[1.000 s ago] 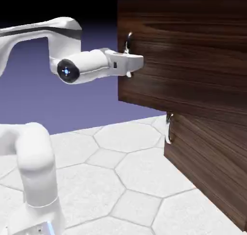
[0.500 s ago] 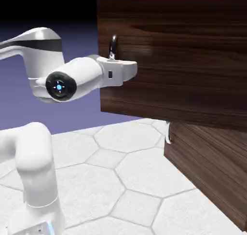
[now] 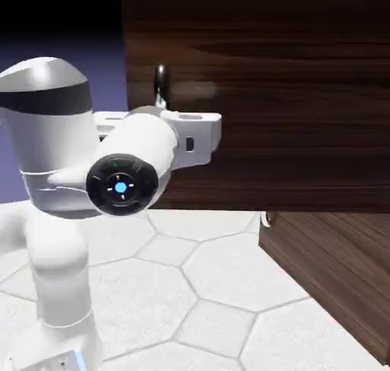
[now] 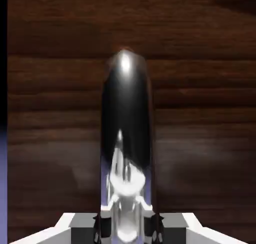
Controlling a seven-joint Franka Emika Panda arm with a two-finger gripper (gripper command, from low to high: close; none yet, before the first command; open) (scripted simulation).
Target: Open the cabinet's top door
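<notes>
Blue-violet backdrop fills the exterior view's upper left, above a white floor (image 3: 213,286) patterned with hexagons. At the left the white arm (image 3: 53,156) rises and reaches rightward, its hand level. The gripper (image 3: 164,112) sits at the left edge of the top door (image 3: 289,103), clenched on that door's handle (image 3: 160,84), whose silver bar stands upright just above the hand. The top door is swung out from the cabinet (image 3: 335,270), its panel reaching across the picture's upper right. Below it, at the right, the lower door's handle (image 3: 266,221) shows against the closed lower panel. In the hand view, the handle (image 4: 127,138) runs up the middle, between the finger tips (image 4: 82,233), with the door's dark wood grain behind it.
</notes>
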